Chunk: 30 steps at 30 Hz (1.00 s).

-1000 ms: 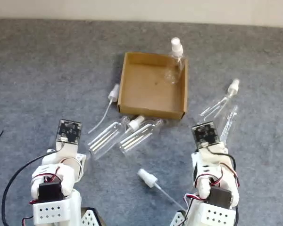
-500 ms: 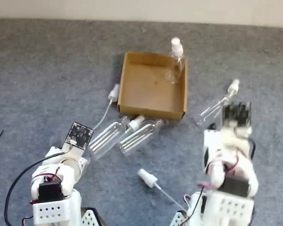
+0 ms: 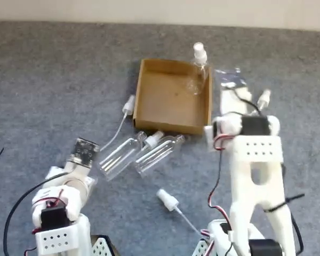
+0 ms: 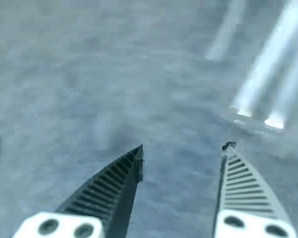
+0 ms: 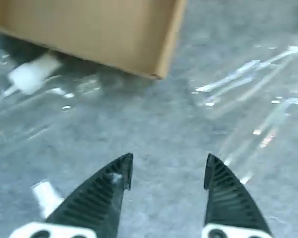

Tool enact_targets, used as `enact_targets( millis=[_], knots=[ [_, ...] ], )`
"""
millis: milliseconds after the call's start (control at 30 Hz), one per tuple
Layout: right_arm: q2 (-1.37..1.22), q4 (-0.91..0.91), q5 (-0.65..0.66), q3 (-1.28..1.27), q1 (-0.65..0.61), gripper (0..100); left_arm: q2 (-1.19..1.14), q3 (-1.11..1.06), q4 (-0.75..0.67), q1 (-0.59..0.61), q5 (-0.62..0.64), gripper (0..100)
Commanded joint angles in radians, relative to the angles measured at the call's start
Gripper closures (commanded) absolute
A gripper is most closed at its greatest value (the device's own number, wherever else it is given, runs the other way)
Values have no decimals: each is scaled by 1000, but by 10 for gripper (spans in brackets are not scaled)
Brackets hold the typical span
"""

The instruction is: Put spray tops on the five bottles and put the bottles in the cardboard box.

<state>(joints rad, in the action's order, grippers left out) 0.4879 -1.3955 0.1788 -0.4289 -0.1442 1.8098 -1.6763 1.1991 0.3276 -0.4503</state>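
The cardboard box (image 3: pixel 170 98) lies open on the grey carpet, with one capped bottle (image 3: pixel 197 72) standing in its far right corner. Two clear bottles (image 3: pixel 117 156) (image 3: pixel 161 152) lie side by side in front of the box. My left gripper (image 4: pixel 184 151) is open and empty, low over the carpet, just short of a lying bottle (image 4: pixel 268 74). My right gripper (image 5: pixel 169 163) is open and empty above the carpet by the box's near right corner (image 5: pixel 164 59). Two more clear bottles (image 5: pixel 248 84) lie beyond it.
One loose spray top with its tube (image 3: pixel 127 109) lies left of the box; another (image 3: pixel 169 201) lies between the arms. A third white top (image 3: pixel 264 97) peeks out behind the raised right arm (image 3: pixel 253 154). The left arm (image 3: pixel 64 186) sits at the near left.
The right arm has risen and swung forward to the box's right side, covering the bottles there. The left arm has turned slightly towards the lying bottles.
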Motion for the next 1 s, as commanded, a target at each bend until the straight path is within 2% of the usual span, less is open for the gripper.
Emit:
enact_targets(
  millis=[0,100,233,367,500,767,967],
  knots=[
    [-36,-16,-74,82,-48,813,13,-15,-175,174,-6,768],
    [-64,1,-107,82,59,813,13,24,-195,234,-71,768],
    [-99,94,-117,82,285,813,13,84,-104,263,-152,768],
    [-193,165,-115,82,406,800,13,185,-18,255,-157,768],
    [-325,197,-107,122,437,745,13,286,46,255,-155,768],
    [-593,200,-117,331,420,745,13,338,101,255,-153,768],
    [-806,225,-172,449,466,765,13,338,92,255,-157,768]
  ],
)
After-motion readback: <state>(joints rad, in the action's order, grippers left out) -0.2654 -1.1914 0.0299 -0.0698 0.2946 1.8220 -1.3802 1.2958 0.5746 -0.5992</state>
